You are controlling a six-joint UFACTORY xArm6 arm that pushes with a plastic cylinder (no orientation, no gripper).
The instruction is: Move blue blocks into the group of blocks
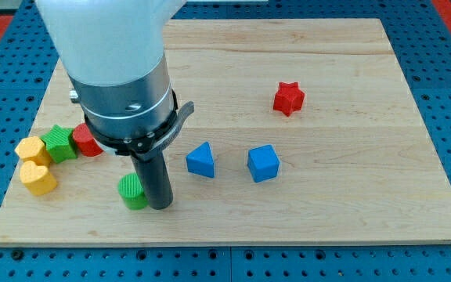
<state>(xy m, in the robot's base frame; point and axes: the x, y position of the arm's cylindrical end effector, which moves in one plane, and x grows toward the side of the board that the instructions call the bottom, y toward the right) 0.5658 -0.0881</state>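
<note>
View-right of my tip [160, 206] lie blue wedge [201, 160] and blue cube [263, 164].

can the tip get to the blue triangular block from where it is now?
Probably yes. My tip sits beside the green block, at the view's bottom left of the blue triangular block. Only bare board lies between tip and that block; the blue cube is beyond it.
</note>
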